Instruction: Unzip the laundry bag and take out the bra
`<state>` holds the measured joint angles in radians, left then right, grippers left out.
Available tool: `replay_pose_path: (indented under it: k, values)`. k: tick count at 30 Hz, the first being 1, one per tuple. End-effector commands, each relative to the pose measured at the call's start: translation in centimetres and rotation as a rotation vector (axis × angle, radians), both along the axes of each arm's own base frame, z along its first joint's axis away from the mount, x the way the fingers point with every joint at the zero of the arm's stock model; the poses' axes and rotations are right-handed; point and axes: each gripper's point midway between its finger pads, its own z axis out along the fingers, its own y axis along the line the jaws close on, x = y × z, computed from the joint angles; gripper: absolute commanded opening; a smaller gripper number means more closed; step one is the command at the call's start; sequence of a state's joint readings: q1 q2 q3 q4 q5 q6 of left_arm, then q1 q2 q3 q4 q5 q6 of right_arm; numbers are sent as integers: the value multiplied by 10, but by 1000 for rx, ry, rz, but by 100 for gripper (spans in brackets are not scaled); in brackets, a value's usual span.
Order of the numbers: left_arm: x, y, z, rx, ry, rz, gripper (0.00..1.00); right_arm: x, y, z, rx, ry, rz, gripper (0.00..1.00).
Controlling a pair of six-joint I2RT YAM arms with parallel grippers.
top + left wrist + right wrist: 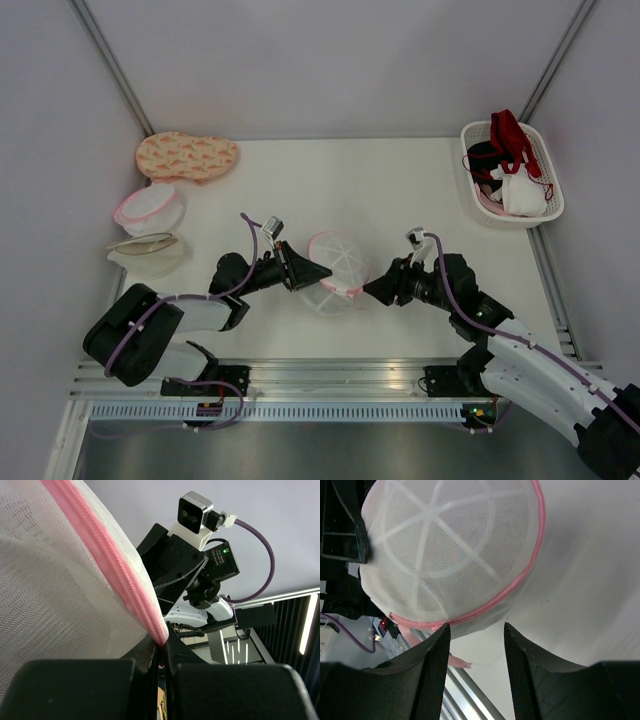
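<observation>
The laundry bag [337, 262], a white mesh dome with a pink zipper rim, is tilted up off the table at mid-front. My left gripper [322, 272] is shut on its pink rim; the left wrist view shows the rim [127, 580] pinched between the jaws [164, 642]. My right gripper [371, 290] is open and empty, just right of the bag. In the right wrist view its fingers [476, 635] stand below the bag [450, 555], with the left finger touching the pink rim [520, 580], and a pink tab [457, 660] hangs there. No bra shows.
A white basket [545, 180] with red, black and white garments stands at the back right. At the left are an orange patterned piece [187, 156], a fuller pink-rimmed bag [150, 208] and a beige-rimmed bag [148, 250]. A metal rail [330, 375] runs along the near edge.
</observation>
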<state>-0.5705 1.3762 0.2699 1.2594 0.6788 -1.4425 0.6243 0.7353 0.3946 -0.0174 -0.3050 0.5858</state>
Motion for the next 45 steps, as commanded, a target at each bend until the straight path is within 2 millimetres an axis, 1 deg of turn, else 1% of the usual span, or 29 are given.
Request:
replay_pose_path:
  k: [1, 5, 9, 15, 19, 23, 27, 31, 36, 38, 39, 43, 45]
  values:
    - [-20, 14, 84, -245, -362, -8, 2, -10, 18, 19, 112, -28, 99, 53]
    - [-21, 14, 86, -249, -362, -7, 2, -14, 20, 18, 131, -22, 124, 53]
    - [-20, 14, 86, -248, -361, -7, 2, -20, 22, 24, 167, -32, 149, 53]
    - [-21, 14, 87, -250, -365, -11, 2, -27, 14, 27, 179, -42, 132, 52]
    - [-22, 14, 88, -253, -364, -14, 2, -30, 11, 33, 194, -60, 127, 51]
    - [-21, 14, 89, -254, -364, -14, 2, -28, 14, 34, 200, -63, 131, 50]
    - [-22, 14, 90, -258, -364, -15, 2, -24, 19, 26, 187, -37, 144, 49]
    - [-22, 15, 91, -259, -366, -16, 2, -21, 22, 23, 188, -38, 151, 49]
    - [-22, 14, 92, -261, -368, -17, 2, -20, 27, 25, 213, -48, 167, 48]
    - [-22, 14, 91, -258, -363, -21, 2, -19, 29, 31, 235, -62, 173, 47]
    - [-21, 14, 91, -257, -361, -19, 2, -17, 30, 30, 235, -59, 172, 47]
    - [-21, 14, 91, -259, -362, -18, 2, -16, 35, 33, 255, -63, 187, 42]
    - [-21, 14, 90, -258, -361, -18, 2, -16, 36, 32, 256, -55, 192, 31]
